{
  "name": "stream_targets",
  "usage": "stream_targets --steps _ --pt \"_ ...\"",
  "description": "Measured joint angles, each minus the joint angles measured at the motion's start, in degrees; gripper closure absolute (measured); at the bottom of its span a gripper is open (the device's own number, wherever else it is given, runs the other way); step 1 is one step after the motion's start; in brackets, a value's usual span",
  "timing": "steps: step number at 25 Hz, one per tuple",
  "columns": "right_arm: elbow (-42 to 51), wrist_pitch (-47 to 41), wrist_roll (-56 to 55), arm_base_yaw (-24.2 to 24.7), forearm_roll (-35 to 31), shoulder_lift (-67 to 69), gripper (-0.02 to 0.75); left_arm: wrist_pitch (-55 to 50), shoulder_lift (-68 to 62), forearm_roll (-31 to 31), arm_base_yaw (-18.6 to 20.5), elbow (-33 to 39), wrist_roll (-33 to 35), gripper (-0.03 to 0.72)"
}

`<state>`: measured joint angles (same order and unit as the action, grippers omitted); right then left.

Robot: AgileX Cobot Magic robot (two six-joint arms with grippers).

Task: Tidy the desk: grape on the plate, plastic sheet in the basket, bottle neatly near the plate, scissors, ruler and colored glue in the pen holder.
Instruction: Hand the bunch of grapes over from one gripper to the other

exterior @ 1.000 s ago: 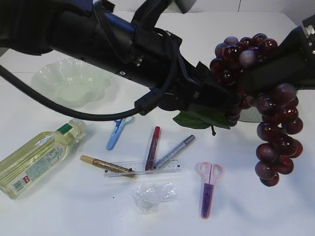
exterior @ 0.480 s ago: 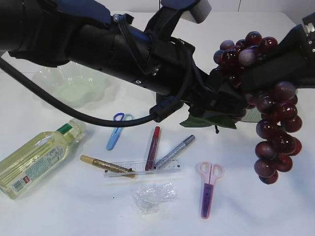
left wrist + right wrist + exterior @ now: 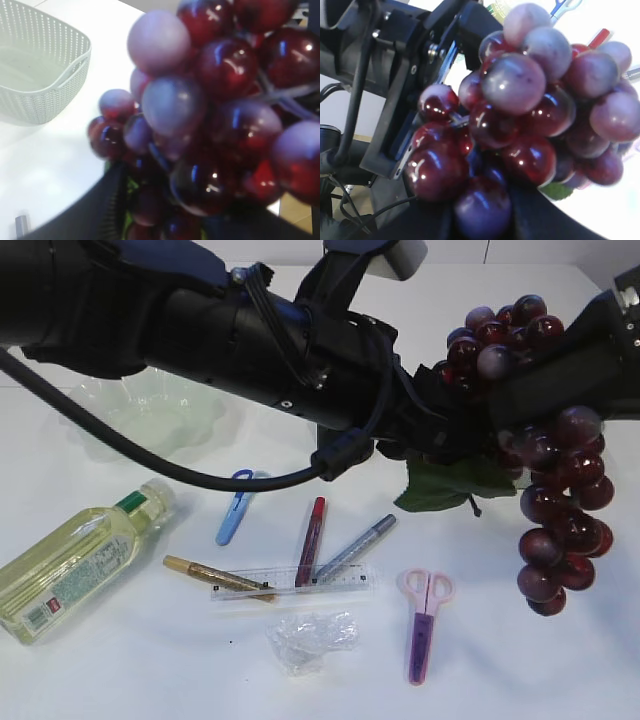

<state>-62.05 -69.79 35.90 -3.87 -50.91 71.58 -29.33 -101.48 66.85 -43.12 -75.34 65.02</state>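
Observation:
A dark red grape bunch [image 3: 550, 500] hangs in the air at the right and fills both wrist views [image 3: 210, 100] [image 3: 530, 100]. My right gripper [image 3: 512, 390] is shut on its upper part. My left gripper [image 3: 452, 435] reaches across from the left and is closing on the bunch near the green leaf [image 3: 450, 485]. The clear plate [image 3: 140, 410] is at the far left. The bottle [image 3: 75, 560] lies on its side. The ruler [image 3: 295, 583], the red [image 3: 311, 538], silver [image 3: 357, 545] and gold [image 3: 215, 577] glue pens, the pink scissors [image 3: 424, 625] and the plastic sheet [image 3: 310, 638] lie on the table. The pen holder is out of view.
Blue scissors [image 3: 236, 505] lie left of the pens. The white mesh basket [image 3: 40, 70] stands on the table below the bunch, mostly hidden by the arms in the exterior view. The left arm [image 3: 220, 320] spans the table's back half.
My left arm has pushed further right to the grape bunch. The bunch's top and its leaf have shifted a little to the right. The right arm stays in place.

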Motion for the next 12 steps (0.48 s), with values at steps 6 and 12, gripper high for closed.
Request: stream_targets --steps 6,12 --pt "0.00 0.00 0.00 0.00 0.00 0.00 0.556 -0.47 0.00 0.39 0.00 0.00 0.00 0.657" --pt "0.00 0.00 0.00 0.00 0.00 0.00 0.555 -1.96 0.00 0.48 0.00 0.00 -0.14 0.694"
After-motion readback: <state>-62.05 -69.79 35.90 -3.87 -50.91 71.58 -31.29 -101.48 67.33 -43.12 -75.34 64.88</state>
